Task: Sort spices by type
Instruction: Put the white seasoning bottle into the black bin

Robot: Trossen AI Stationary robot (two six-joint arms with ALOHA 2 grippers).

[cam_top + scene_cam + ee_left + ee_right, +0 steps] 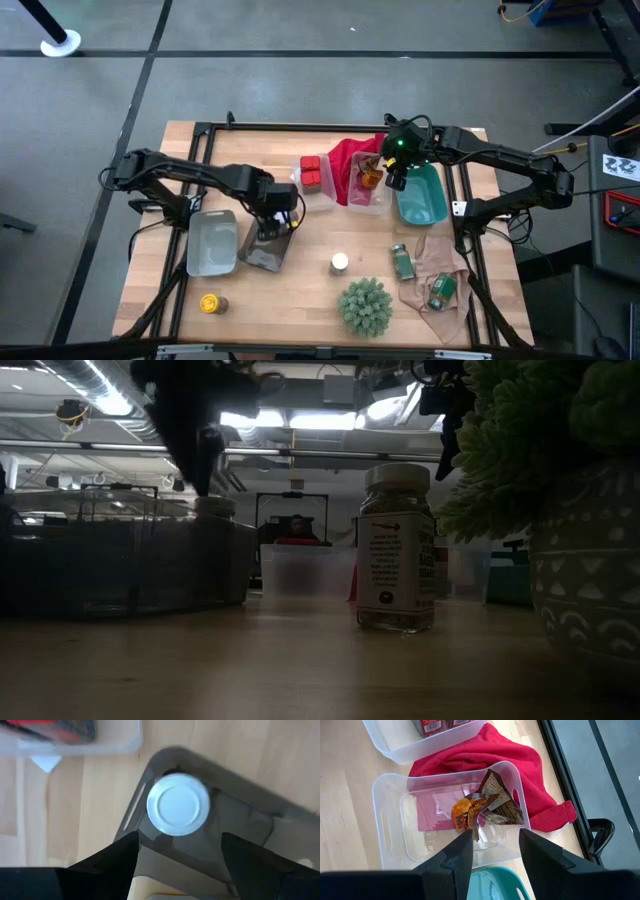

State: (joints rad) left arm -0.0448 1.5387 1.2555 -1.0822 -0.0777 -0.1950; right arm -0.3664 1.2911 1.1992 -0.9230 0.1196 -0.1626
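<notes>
At the near edge of the table (300,285), a yellow-capped jar (209,303) is standing by the front left corner, and the spiky green plant (365,306) is sitting toward the middle. Just beyond the plant, a white-topped jar (340,262) is standing alone on the bare wood; in the low view it (396,550) is showing a white label. To its right, two green-labelled jars (402,262) are lying, one on a crumpled tan cloth (432,270) and the other beside it.

The left end effector (268,226) is hovering over a dark smoky bin (265,247), beside a grey bin (211,242). Its fingers (107,862) are standing wide apart, gripping nothing, directly above a second white-topped jar (177,805) sitting in a corner of that dark bin.

Farther back, the right end effector (394,176) is hanging with its fingers (455,857) partly open and empty over a clear bin (390,827), where a brown-amber packet (470,812) is lying. A teal bin (421,195) is sitting just beside it. A red cloth (485,755) is lying bunched behind the clear bin, and another clear bin (318,190) is holding two red tins (312,172).
</notes>
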